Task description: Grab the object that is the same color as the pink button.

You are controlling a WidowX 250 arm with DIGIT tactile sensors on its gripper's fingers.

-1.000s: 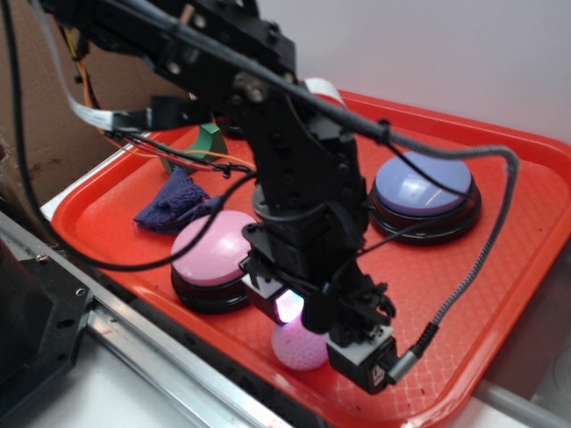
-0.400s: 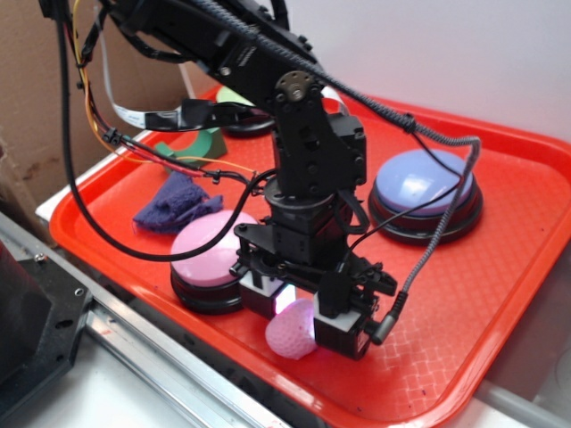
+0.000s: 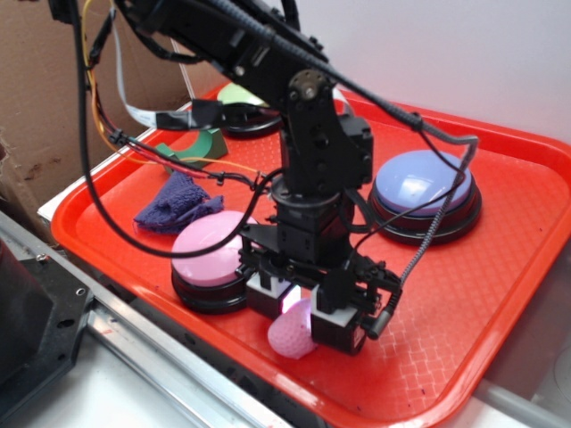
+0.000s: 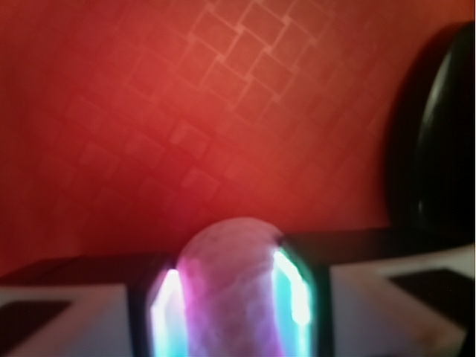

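Grasp seems made: the hand (image 3: 299,314) is closed on the pink ball (image 4: 232,294), low at the near edge of the red tray (image 3: 500,294), just beside the pink button (image 3: 211,247). Next move, likely a straight lift. No readable writing anywhere.

One red tray (image 3: 500,294) holds three domed buttons: one pink (image 3: 207,245), one lavender-blue (image 3: 421,185), one pale green (image 3: 239,96). There is also one small pink ball (image 3: 291,335), one blue cloth (image 3: 174,201), and one green block (image 3: 207,145).
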